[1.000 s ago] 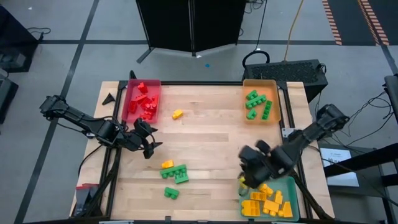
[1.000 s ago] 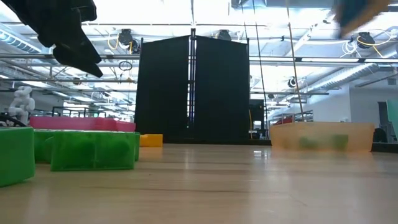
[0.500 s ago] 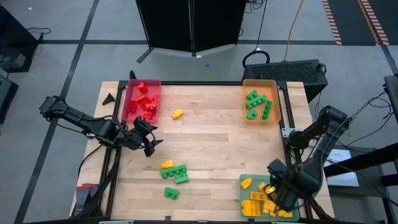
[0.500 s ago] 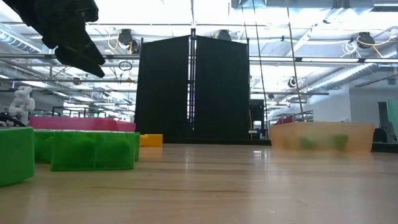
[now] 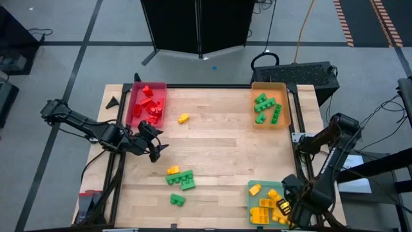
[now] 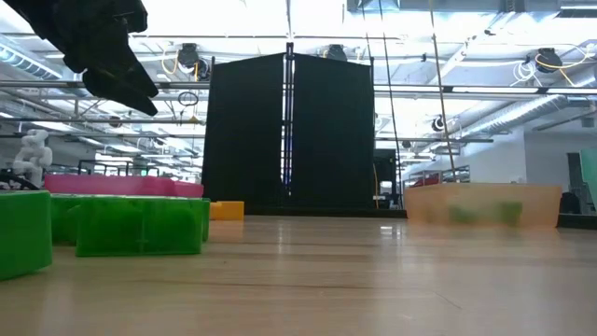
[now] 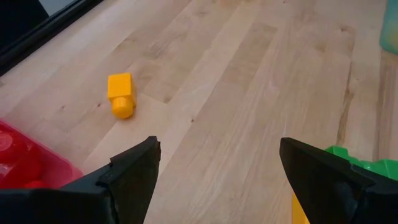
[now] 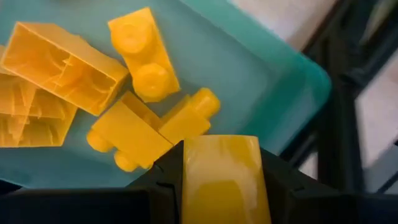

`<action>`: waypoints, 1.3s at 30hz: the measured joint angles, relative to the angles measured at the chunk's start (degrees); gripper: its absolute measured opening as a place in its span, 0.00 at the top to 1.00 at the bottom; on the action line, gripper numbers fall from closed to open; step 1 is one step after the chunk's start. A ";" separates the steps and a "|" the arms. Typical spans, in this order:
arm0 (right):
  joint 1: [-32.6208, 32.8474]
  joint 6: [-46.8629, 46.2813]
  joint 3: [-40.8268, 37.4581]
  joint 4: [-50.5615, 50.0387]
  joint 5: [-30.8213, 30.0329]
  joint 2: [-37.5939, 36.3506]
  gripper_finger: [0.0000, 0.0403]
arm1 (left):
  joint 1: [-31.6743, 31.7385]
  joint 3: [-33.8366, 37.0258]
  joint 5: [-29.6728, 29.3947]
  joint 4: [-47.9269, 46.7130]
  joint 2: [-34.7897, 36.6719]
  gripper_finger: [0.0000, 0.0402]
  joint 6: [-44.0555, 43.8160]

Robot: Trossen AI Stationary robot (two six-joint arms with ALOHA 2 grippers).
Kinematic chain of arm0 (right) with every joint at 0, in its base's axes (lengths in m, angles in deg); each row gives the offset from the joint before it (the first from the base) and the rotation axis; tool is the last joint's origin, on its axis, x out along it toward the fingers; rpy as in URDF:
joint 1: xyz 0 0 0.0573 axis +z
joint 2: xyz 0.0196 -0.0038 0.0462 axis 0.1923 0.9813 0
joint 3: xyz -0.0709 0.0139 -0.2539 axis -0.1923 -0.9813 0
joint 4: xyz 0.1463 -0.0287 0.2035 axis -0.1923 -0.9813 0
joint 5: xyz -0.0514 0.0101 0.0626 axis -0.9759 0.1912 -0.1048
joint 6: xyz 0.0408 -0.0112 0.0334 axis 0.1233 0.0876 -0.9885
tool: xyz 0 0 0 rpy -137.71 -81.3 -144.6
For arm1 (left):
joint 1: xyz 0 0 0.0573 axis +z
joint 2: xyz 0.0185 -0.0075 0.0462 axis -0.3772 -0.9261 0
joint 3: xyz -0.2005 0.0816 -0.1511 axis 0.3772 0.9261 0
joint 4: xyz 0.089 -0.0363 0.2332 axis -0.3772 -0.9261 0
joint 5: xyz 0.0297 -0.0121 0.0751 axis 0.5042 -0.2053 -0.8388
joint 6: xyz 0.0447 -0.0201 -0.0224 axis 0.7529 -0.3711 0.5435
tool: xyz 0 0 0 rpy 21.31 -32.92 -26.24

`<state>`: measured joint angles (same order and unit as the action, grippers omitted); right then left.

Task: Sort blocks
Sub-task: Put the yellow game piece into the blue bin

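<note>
My right gripper (image 5: 284,207) hangs over the teal tray (image 5: 302,193) at the near right, shut on a yellow block (image 8: 221,171). Several more yellow blocks (image 8: 146,127) lie in that tray. My left gripper (image 5: 154,145) hovers open at the table's left side, touching nothing. Loose on the table lie a small yellow block (image 5: 184,118), another yellow block (image 5: 173,170) and three green blocks (image 5: 183,180) (image 5: 177,200). Red blocks fill the red tray (image 5: 136,96). Green blocks (image 5: 266,108) lie in the orange tray (image 5: 284,96). My right gripper pinches the yellow block by two opposite sides (image 8: 186,177) between its two fingers (image 8: 163,180). The fingers come from above, pointing down. The block is lifted clear, above the yellow blocks in the teal tray.
The middle of the wooden table (image 5: 225,148) is bare between the trays. A black frame runs along the table's edges (image 5: 299,161). In the left wrist view the small yellow block (image 7: 120,93) lies ahead, with the red tray's corner (image 7: 37,158) beside it.
My right gripper has carried the yellow block from beside the teal tray's left edge toward the table's right and near edges. It now hangs over the tray, a little lower. Its wrist has rolled on the way. Its hold on the block is unchanged.
</note>
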<state>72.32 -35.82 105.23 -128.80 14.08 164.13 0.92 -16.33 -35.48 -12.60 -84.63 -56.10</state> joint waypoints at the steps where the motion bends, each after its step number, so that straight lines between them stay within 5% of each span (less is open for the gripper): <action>1: 0.00 -0.01 -1.06 1.65 0.00 0.04 0.72 | 0.00 0.00 0.01 -0.01 0.00 0.18 0.00; 13: -2.37 -0.59 -15.87 11.60 1.20 0.05 0.72 | 0.00 0.00 0.02 0.01 0.00 0.17 0.28; 20: -2.89 1.36 -17.35 16.31 1.00 0.05 0.72 | 0.00 0.00 0.02 -0.01 0.00 0.18 0.24; 29: -2.68 2.23 -17.36 17.99 1.19 0.05 0.30 | 0.00 0.00 0.02 -0.01 0.00 0.18 0.26; 34: -3.89 6.65 -11.91 14.68 -2.07 -0.30 0.29 | 0.00 0.00 0.02 -0.01 0.00 0.18 0.28; 39: -7.51 13.59 0.89 -3.87 -7.36 -0.85 0.34 | 0.00 0.00 0.04 -0.02 0.00 0.18 0.26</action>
<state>64.81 -22.22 106.12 -132.68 6.72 163.28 0.92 -16.33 -35.44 -12.61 -84.63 -55.84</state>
